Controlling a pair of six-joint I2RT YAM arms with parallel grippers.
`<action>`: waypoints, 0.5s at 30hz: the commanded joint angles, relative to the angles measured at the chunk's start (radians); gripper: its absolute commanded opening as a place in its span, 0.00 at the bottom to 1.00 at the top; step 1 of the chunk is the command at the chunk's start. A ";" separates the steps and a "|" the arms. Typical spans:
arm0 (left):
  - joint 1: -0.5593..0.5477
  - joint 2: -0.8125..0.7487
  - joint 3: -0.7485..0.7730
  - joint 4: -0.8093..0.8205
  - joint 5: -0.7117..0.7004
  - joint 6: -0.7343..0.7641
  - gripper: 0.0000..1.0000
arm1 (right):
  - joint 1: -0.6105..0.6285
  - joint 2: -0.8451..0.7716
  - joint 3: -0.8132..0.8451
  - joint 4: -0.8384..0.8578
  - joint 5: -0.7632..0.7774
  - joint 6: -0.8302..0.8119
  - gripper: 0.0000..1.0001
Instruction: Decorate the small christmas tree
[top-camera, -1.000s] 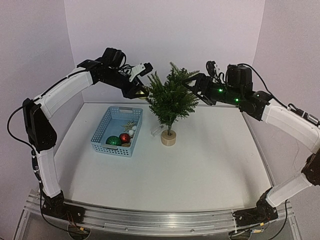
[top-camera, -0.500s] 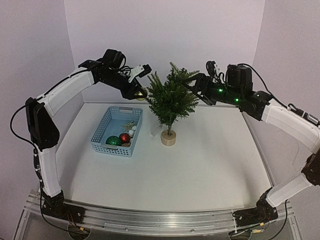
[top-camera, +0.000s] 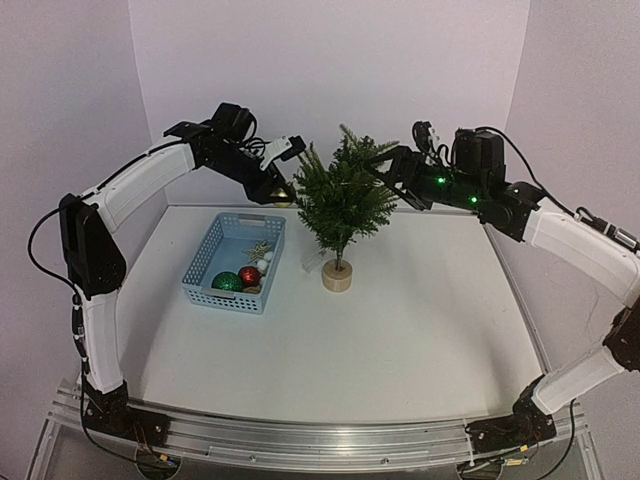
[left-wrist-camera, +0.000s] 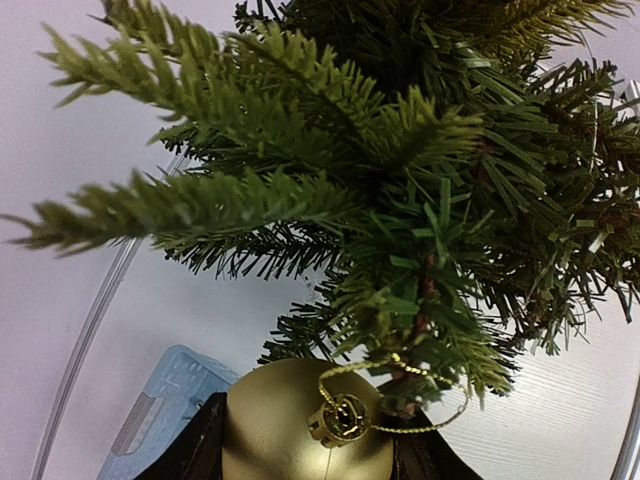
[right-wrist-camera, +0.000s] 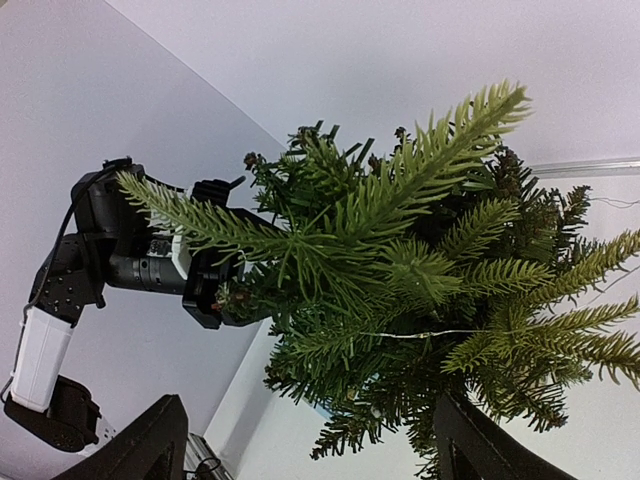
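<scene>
The small christmas tree (top-camera: 340, 200) is stood upright on its round wooden base (top-camera: 337, 277), approx. mid-surface (top-camera: 400, 330), just right of a blue basket (top-camera: 232, 262). A red ball (top-camera: 250, 274) and a green ball (top-camera: 226, 282) are seen in the basket's near end.

L pincer (top-camera: 282, 190) is raised at the tree's left side, level w/ the mid branches. It is part closed on a gold ball (left-wrist-camera: 305, 420), which is clamped between the two dark fingers (left-wrist-camera: 190, 455). The ball's cap and gold cord loop (left-wrist-camera: 400, 400) are pointed at the tree. The loop lies against a low twig; whether it is hooked on cannot be told.

R pincer (top-camera: 383, 172) is held at the tree's upper right side. Its jaws are spread wide, w/ branch tips lying between them. Nothing is gripped.
</scene>
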 joint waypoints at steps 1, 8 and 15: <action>-0.012 -0.023 -0.004 0.009 0.003 0.008 0.44 | -0.004 -0.027 0.024 0.030 -0.008 0.005 0.85; -0.025 -0.019 -0.018 0.016 -0.007 0.009 0.47 | -0.003 -0.019 0.029 0.032 -0.011 0.005 0.85; -0.025 -0.032 -0.043 0.028 -0.008 0.011 0.53 | -0.004 -0.016 0.028 0.033 -0.011 0.005 0.85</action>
